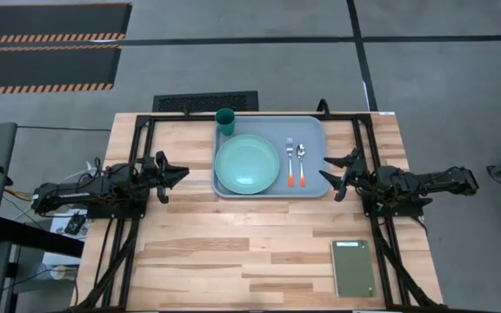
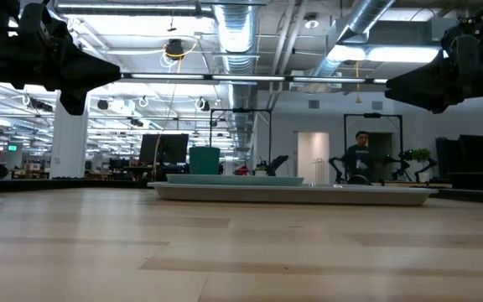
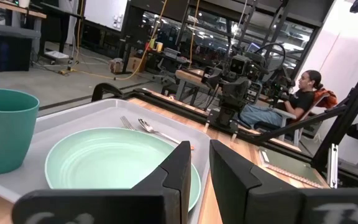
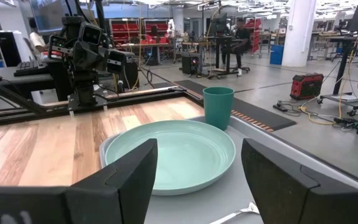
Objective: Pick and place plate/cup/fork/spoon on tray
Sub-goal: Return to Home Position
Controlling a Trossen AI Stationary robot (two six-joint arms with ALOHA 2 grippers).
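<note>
While both arms hang level at the tray's (image 1: 313, 184) two short sides, all the tableware lies on it.
Left gripper (image 1: 181, 175) nearly pressed together, right gripper (image 1: 327, 168) spread, both empty. Plate (image 1: 247, 164) fills the left half, spoon (image 1: 301, 162) and fork (image 1: 290, 161) side by side right of it, cup (image 1: 225, 121) at the far-left corner.

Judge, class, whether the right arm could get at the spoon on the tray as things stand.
Probably yes: the right gripper waits open just beside the tray, and the spoon lies nearest that edge, with nothing between them.
</note>
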